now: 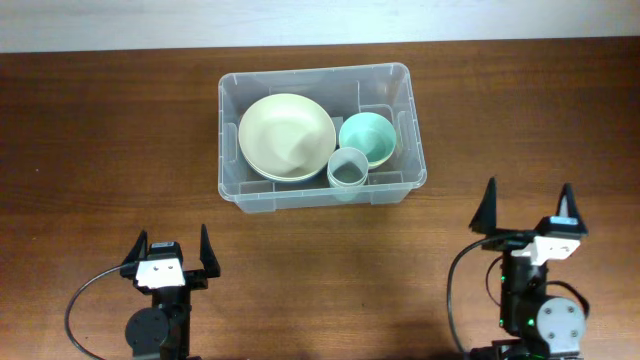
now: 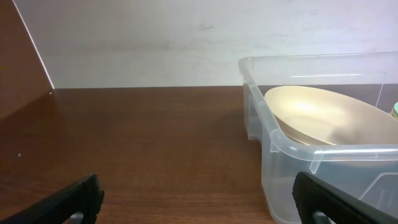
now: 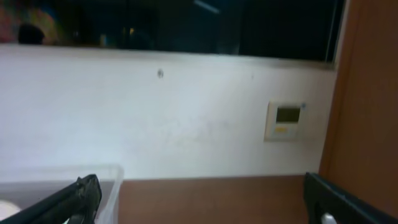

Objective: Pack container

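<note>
Left claw [image 2: 198,202], wide apart, partly off-frame

I'm looking down on a dark brown wood-grain table [image 1: 110,140] that fills nearly the whole overhead view, with a pale wall [image 1: 320,20] along its far edge. Sitting directly on the wood is the container [image 1: 312,73], flat on its base. It is about midway left to right and closer to the far edge, its long sides parallel to that edge. Through my left wrist camera, one corner rests on the wood, and the table runs on leftward to the wall.
</note>
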Robot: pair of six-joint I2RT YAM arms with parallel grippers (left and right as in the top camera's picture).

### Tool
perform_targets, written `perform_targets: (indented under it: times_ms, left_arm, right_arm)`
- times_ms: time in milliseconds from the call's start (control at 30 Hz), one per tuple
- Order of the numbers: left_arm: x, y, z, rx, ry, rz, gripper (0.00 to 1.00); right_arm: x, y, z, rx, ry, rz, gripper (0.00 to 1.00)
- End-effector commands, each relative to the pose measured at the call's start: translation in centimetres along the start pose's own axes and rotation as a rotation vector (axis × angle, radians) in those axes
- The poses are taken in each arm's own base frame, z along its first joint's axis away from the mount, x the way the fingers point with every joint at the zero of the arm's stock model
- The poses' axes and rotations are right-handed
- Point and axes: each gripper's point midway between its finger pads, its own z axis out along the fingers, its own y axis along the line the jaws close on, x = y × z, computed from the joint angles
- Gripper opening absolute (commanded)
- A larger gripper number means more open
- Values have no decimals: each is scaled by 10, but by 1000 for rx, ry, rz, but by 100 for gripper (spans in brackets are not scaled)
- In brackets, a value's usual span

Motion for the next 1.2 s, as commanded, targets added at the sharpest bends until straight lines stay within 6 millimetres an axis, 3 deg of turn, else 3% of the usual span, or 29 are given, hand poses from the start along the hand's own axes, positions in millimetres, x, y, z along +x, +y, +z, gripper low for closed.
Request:
perform_targets:
  times_ms: [0,267,767,1167]
  left_arm:
    - [1,-1,0,3,1,16,100]
    - [1,-1,0,3,1,16,100]
    - [1,-1,0,3,1,16,100]
    - [1,-1,0,3,1,16,100]
  right_arm:
    - [16,5,-6,-23,9,-6,99]
    - [47,6,-13,-25,43,-11,99]
    - [58,6,-25,-27,48,-12,99]
    - [117,9,-36,-51,289,-49,99]
